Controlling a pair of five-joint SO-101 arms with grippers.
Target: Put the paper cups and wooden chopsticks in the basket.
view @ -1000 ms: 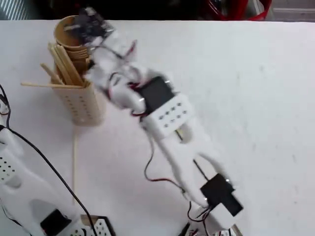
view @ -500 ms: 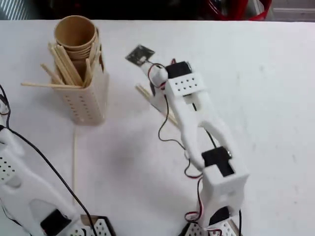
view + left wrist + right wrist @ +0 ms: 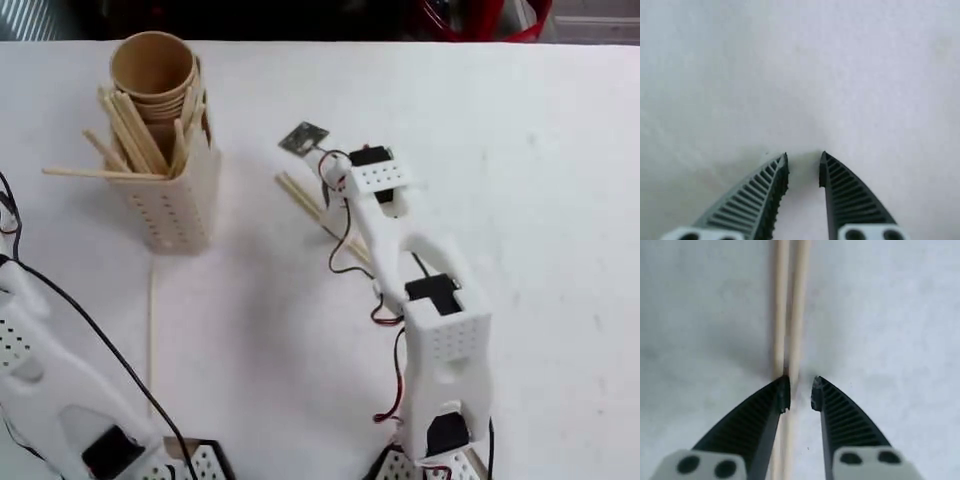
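Overhead view of a white tabletop [image 3: 520,150]. At upper left stands a perforated cream basket [image 3: 170,215] that already holds a stack of paper cups [image 3: 152,70] and a bundle of wooden chopsticks [image 3: 130,130], one of them poking out sideways.

A second ago the right arm [image 3: 440,330] was stretched up to the basket, its end over the cups. It has since drawn back and folded towards the centre of the frame, and its end now points down at a loose pair of chopsticks [image 3: 305,205] lying slantwise on the tabletop, centre of the frame, well apart from the basket. The basket and its contents have not shifted.

In the right wrist view, the right claw [image 3: 800,387] is parted by a narrow gap and holds nothing. The pair lies flat beneath it, lined up nearer one jaw than the gap.

This looks like one delivery finished and the next pickup starting. The claw probably needs to widen and centre over the pair.

A single chopstick [image 3: 151,340] also lies on the tabletop at lower left, below the basket, beside the left arm [image 3: 50,390]. The left claw [image 3: 803,162] is slightly apart, empty, over bare tabletop.
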